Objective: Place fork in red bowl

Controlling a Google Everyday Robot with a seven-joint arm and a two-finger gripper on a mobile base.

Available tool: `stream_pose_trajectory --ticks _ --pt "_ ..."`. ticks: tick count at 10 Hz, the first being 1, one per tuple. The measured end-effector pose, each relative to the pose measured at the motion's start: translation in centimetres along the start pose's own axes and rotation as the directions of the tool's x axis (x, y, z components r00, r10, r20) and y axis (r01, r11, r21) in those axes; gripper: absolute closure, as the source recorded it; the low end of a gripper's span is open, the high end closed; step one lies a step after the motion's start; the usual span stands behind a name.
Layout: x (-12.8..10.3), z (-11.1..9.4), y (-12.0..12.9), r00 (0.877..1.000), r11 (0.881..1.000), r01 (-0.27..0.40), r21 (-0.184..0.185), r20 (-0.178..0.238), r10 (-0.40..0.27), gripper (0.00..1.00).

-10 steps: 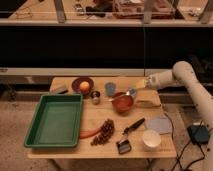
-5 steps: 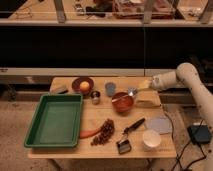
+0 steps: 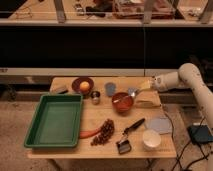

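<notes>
Now the fork (image 3: 123,96) lies in the red bowl (image 3: 122,102), left of the hand (image 3: 145,86).

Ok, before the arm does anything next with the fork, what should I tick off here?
1. Red bowl upright on the table: ok.
2. Fork lying in the bowl, handle sloping up toward the tool: ok.
3. Tool up and to the right of the bowl, near its rim: ok.
4. Tool let go of the fork: cannot tell.
5. Small cup behind the bowl clear of the fork: ok.
6. Black-handled tool untouched in front: ok.
</notes>
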Motion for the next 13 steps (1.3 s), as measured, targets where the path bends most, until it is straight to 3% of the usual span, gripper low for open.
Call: stream_pose_trajectory --ticks 1,2,13 --pt "-0.05 0.1 -0.03 1.0 1.0 0.002 0.001 0.003 -0.002 0.7" --pt "-0.01 0.17 -0.11 1.0 1.0 0.004 0.001 0.004 -0.004 0.69" --pt "0.0 0.17 -0.1 1.0 1.0 0.004 0.001 0.003 -0.004 0.69"
